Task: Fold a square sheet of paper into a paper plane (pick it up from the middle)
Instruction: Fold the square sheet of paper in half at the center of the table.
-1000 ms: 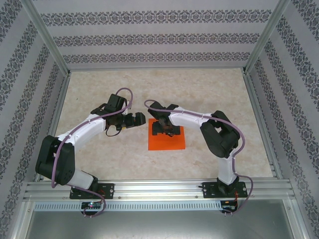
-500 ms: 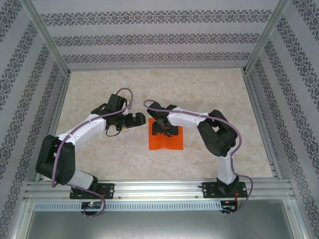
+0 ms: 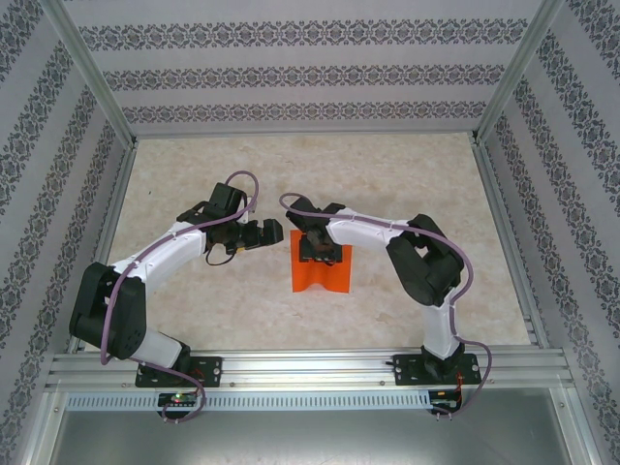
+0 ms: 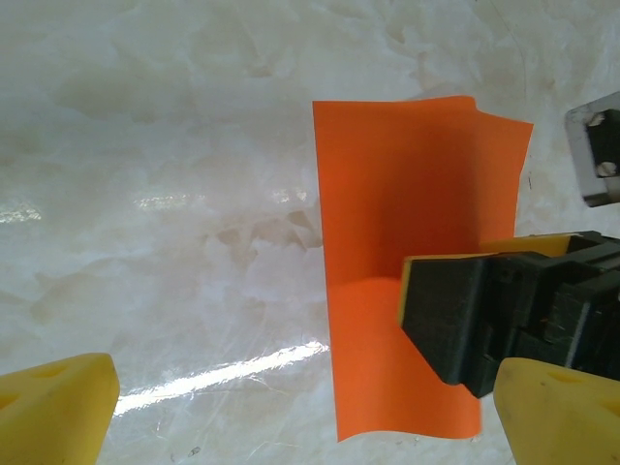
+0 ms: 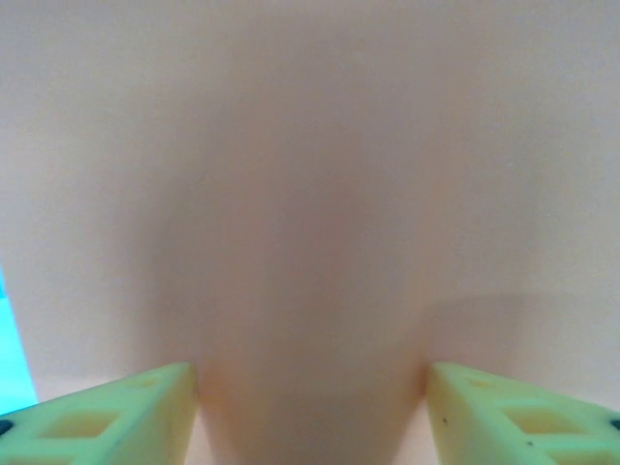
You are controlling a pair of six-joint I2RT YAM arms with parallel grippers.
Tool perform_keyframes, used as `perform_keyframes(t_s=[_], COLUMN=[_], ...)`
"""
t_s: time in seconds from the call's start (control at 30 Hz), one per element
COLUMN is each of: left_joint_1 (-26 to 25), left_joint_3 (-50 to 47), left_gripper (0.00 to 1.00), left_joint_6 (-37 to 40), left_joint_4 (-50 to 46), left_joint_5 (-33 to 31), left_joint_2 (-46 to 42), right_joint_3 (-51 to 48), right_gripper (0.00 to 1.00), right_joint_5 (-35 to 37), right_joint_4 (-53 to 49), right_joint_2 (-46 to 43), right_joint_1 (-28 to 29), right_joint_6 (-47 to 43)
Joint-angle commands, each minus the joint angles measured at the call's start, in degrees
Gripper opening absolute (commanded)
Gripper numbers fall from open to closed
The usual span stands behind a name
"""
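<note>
The left gripper [image 3: 271,235] hovers just left of the square sheet of paper [image 3: 312,279], jaws wide. The sheet lies at the middle of the table [image 3: 407,184], humped between the half-closed jaws of the right gripper [image 3: 318,254]. This looks like the middle pinch; next, the jaws should close fully, then lift gently

Top view looks down on the table [image 3: 407,184]; both wrist views sit close over the sheet [image 4: 387,194].

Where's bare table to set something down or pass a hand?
Free: the far table up to the back wall, and the near strip between the square sheet of paper and the front rail. Crowded: the middle, where the left gripper and right gripper meet at the sheet.
</note>
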Motion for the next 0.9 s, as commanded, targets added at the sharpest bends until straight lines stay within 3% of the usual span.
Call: perform_keyframes(t_s=[0.0, 0.17, 0.4, 0.63, 0.87], left_joint_1=[0.24, 0.25, 0.23, 0.23, 0.18], left_joint_3=[1.18, 1.06, 1.29, 1.6, 2.22], left_gripper=[1.0, 1.0, 1.0, 1.0, 1.0], left_joint_6=[0.21, 0.17, 0.08, -0.18, -0.17], left_joint_4=[0.25, -0.21, -0.77, -1.56, -1.3], left_joint_5=[-0.54, -0.61, -0.98, -1.1, 0.69], left_joint_2=[-0.46, -0.72, -1.4, -2.4, -1.52], right_joint_3=[-1.05, -3.58, -6.88, -18.15, -28.72], right_gripper=[0.57, 0.37, 0.37, 0.38, 0.39], right_joint_5=[0.78, -0.9, -4.18, -14.64, -14.27], right_joint_4=[1.74, 4.12, 9.56, 30.81, 42.2], right_joint_2=[-5.74, -9.33, -15.03, -23.2, -24.21], right_joint_1=[0.36, -0.08, -0.17, -1.85, -3.17], right_joint_6=[1.57, 2.54, 4.61, 11.53, 16.98])
